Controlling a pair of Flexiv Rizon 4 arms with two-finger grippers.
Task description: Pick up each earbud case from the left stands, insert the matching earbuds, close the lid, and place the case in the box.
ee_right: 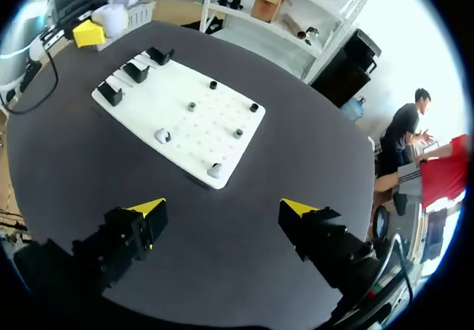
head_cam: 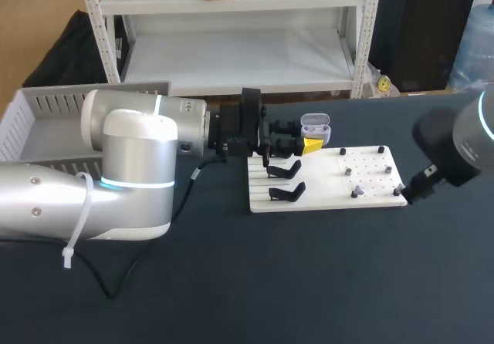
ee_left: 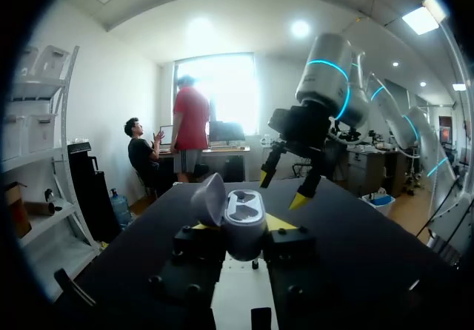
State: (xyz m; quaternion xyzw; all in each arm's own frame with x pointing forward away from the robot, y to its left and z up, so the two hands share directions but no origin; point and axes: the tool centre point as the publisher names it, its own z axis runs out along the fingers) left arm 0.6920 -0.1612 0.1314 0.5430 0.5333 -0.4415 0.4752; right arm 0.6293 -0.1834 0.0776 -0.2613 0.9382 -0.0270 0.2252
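- One case (head_cam: 315, 126), lid up, pinched in left gripper (ee_left: 238, 234), by the stands (head_cam: 285, 182) at white board's (head_cam: 332, 193) end.
- Right gripper (ee_right: 224, 210) spread wide, hovering over dark worktop (ee_right: 222, 263) beside board.

Dark table (head_cam: 309, 282) under white pegboard (head_cam: 363, 182)

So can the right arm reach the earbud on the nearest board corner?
Probably yes: the open right gripper hangs off the board, nothing between it and the earbud; the left gripper holds the case at the far side.
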